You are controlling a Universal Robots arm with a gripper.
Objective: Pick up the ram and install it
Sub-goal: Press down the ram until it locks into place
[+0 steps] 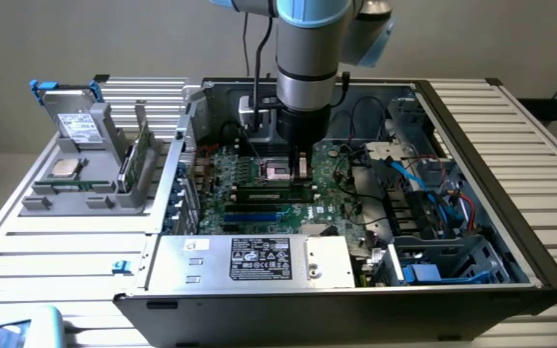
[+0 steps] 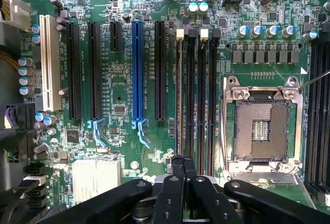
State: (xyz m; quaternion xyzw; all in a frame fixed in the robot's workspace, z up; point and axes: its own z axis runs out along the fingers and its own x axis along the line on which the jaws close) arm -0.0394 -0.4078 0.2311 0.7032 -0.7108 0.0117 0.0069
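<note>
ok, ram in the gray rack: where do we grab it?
Top long edge of the ram, near mid-length, from straight above, pinching across its thin faces. It stands on edge in the gray rack, so its lower edge is seated and the rack's uprights likely crowd the ends.

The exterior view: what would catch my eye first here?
The open computer case, its green motherboard bare, with the robot arm reaching straight down into it. To the exterior view's left, a grey stand holds a green ram stick upright.
</note>
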